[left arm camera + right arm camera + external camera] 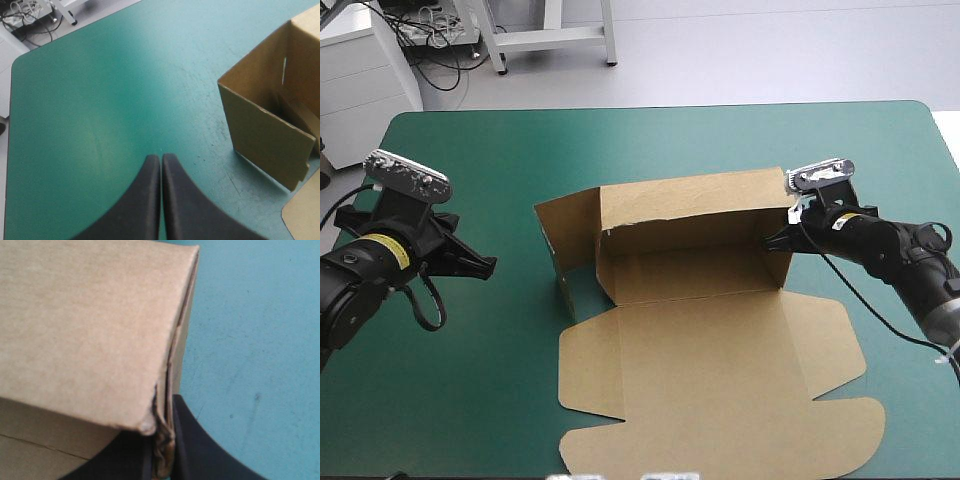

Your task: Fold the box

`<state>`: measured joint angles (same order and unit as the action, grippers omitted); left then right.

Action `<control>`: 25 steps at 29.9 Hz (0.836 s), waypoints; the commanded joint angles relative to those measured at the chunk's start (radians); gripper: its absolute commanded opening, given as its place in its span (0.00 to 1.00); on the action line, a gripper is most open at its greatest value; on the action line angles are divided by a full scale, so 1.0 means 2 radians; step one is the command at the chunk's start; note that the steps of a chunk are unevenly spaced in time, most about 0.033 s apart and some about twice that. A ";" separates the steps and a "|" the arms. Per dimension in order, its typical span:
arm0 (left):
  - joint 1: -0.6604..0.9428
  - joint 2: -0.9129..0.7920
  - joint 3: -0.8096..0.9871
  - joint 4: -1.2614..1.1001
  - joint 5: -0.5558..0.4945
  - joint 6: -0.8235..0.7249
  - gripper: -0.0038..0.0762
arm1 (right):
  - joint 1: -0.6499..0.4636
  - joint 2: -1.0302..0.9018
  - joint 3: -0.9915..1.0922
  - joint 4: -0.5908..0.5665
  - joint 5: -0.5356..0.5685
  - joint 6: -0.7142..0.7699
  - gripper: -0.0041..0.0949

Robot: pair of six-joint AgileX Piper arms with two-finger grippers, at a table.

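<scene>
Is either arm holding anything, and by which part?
The right gripper has its jaws shut on the box, at the raised wall's right-end edge. The left gripper holds nothing.

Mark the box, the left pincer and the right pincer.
box [710,370], high view, on its flat front panel.
left pincer [161,159], left wrist view, where its shut fingertips meet.
right pincer [167,412], right wrist view, between fingertips shut on the box's wall.
</scene>
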<state>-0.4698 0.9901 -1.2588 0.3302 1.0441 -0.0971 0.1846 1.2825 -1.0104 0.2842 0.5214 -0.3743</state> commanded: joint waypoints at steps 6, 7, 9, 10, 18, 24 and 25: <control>0.024 -0.004 0.039 0.026 -0.061 -0.032 0.04 | -0.002 -0.022 -0.075 0.013 0.093 -0.010 0.02; 0.024 -0.004 0.041 0.030 -0.061 -0.034 0.04 | -0.002 -0.022 -0.090 0.013 0.118 -0.004 0.02; 0.024 -0.004 0.041 0.032 -0.061 -0.034 0.04 | -0.002 -0.017 -0.118 0.011 0.169 0.014 0.02; 0.024 -0.004 0.041 0.035 -0.061 -0.034 0.04 | -0.002 -0.012 -0.133 0.003 0.193 0.027 0.02; 0.024 -0.004 0.041 0.051 -0.062 -0.034 0.04 | -0.002 0.062 -0.220 -0.020 0.307 0.060 0.02; 0.024 -0.004 0.041 0.050 -0.067 -0.036 0.04 | -0.002 0.148 -0.263 -0.022 0.311 0.067 0.02; 0.024 -0.004 0.041 0.050 -0.068 -0.037 0.04 | -0.002 0.165 -0.274 -0.022 0.309 0.068 0.02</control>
<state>-0.4273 0.9929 -1.1531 0.4062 0.9719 -0.1558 0.1837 1.5610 -1.4998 0.2357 1.1332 -0.2379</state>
